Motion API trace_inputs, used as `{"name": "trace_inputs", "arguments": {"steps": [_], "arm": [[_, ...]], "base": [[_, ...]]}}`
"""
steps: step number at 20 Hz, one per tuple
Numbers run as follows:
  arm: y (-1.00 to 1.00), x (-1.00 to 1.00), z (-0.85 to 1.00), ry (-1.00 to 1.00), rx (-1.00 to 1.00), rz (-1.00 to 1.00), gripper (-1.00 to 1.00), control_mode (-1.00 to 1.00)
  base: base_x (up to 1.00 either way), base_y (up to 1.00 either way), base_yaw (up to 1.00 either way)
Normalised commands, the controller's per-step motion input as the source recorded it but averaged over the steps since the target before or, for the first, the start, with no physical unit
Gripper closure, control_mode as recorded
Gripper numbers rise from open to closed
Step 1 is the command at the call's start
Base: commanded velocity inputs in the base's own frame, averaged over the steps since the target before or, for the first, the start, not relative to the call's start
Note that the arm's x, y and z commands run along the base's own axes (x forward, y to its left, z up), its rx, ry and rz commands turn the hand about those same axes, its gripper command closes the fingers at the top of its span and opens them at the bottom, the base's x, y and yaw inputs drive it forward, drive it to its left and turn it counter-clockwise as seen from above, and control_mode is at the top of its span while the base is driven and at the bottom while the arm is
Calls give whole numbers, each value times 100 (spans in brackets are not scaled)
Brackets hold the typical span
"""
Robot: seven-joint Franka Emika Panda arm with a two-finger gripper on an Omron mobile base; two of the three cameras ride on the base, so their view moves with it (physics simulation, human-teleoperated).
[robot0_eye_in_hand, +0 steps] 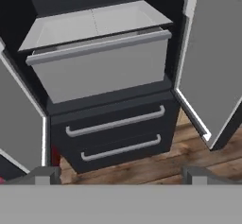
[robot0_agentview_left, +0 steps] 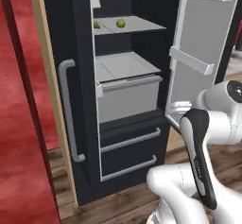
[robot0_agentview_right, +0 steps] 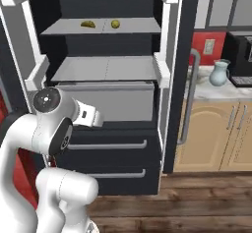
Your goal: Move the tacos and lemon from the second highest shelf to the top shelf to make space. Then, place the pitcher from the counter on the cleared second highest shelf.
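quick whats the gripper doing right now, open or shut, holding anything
gripper: open, jaws wide apart, holding nothing, pointed at the fridge drawers.

Rendered frames, flat even lighting, no visible light source. Fridge interior (robot0_agentview_right: 106, 1) dark, back wall near black; grey shelves stay readable. No distinct shadow under the visible shelves (robot0_agentview_left: 137, 25). No glare, no motion blur, no edge distortion. Low-res, slightly soft: lemon (robot0_agentview_right: 115, 24) a small blob, pitcher (robot0_agentview_right: 219, 72) edges fuzzy.
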Motion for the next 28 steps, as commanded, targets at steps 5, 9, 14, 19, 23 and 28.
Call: {"name": "trace_inputs", "arguments": {"steps": [5,9,14,19,23,28], "arm": [[0,0,0,0,0,0,-100,100],[0,0,0,0,0,0,-100,100],[0,0,0,0,0,0,-100,100],[0,0,0,0,0,0,-100,100],[0,0,0,0,0,0,-100,100],[0,0,0,0,0,0,-100,100]], "base": [[-19,8,-58],[0,-10,-51],[3,-42,-45],[2,-63,-36],[0,-68,-33],[8,-67,-22]]}}
